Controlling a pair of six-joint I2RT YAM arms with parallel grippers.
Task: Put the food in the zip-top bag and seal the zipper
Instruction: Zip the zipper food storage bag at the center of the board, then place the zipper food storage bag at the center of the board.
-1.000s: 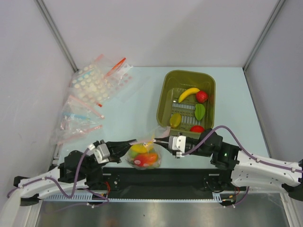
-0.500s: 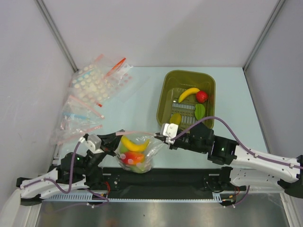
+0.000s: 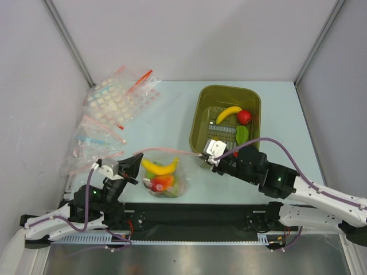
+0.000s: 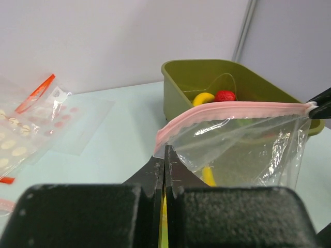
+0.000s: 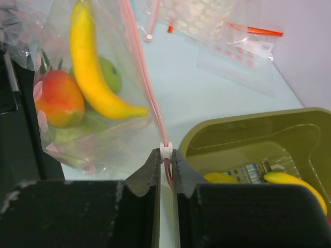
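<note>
The zip-top bag [image 3: 165, 176] hangs stretched between both grippers above the table's front. Inside it lie a yellow banana [image 5: 90, 67], a red-and-yellow mango [image 5: 57, 98] and a green apple [image 5: 111, 75]. Its pink zipper [image 3: 172, 152] runs taut as one thin line from one gripper to the other. My left gripper [image 4: 164, 152] is shut on the bag's left top corner. My right gripper [image 5: 165, 152] is shut on the small white slider [image 5: 165, 149] at the zipper's right end, just in front of the tub.
The olive-green tub [image 3: 229, 91] stands behind the right gripper with a banana [image 3: 228, 113], a red fruit [image 3: 245, 117] and a green piece [image 3: 242, 135] in it. Spare clear bags [image 3: 114, 100] lie piled at the back left.
The two grippers have drawn apart, left going left and right going right toward the tub. The bag's mouth has been pulled from slack to a straight, taut line.
</note>
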